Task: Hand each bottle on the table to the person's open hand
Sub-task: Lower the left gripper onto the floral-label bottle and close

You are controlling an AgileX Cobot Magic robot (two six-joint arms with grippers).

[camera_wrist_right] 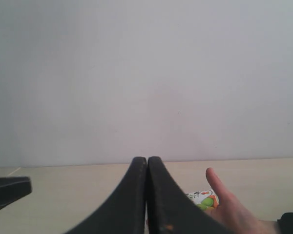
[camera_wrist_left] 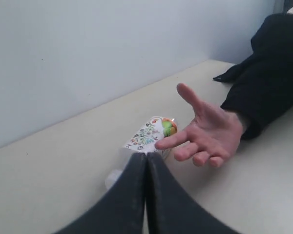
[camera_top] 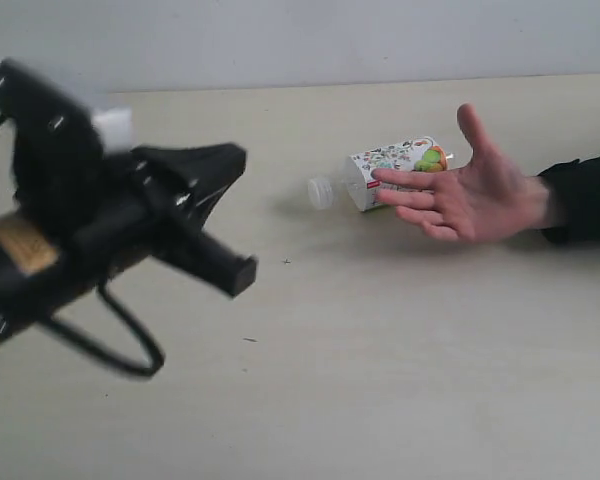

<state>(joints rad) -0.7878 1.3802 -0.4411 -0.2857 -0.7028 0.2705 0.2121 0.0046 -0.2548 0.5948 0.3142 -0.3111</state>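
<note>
Far left of the exterior view: blurred black robot arm [camera_top: 70, 230] with a tan band, hanging above the wide pale cream-beige tabletop [camera_top: 380, 380], with a dark cable loop [camera_top: 130, 345] drooping beneath. Left pincer [camera_wrist_left: 146, 165]: clenched, black fingers pressed flat together along their length, grasping nothing. Points toward the middle of the frame and touches neither bottle nor hand. Just right of centre, in the upper half: clear plastic drink bottle with a white floral fruit label [camera_top: 390, 165], lying on its side on the tabletop. Pale cap [camera_top: 322, 192] toward frame left, base hidden behind the fingers on the right. Right of centre: person's open hand [camera_top: 470, 200], palm up, fingers stretched toward frame left, thumb raised toward the back. Fingertips overlapping the near side of the label; whether skin meets plastic, cannot tell. At the right edge: black sleeve [camera_top: 585, 195] resting on the tabletop. Across the top: plain pale grey wall [camera_top: 330, 40]. Right pincer [camera_wrist_right: 147, 168], seen only in its own wrist view: likewise clenched, dark fingers closed against each other with nothing between, held above the tabletop and facing the wall, bottle and hand lying beyond its tips.
</note>
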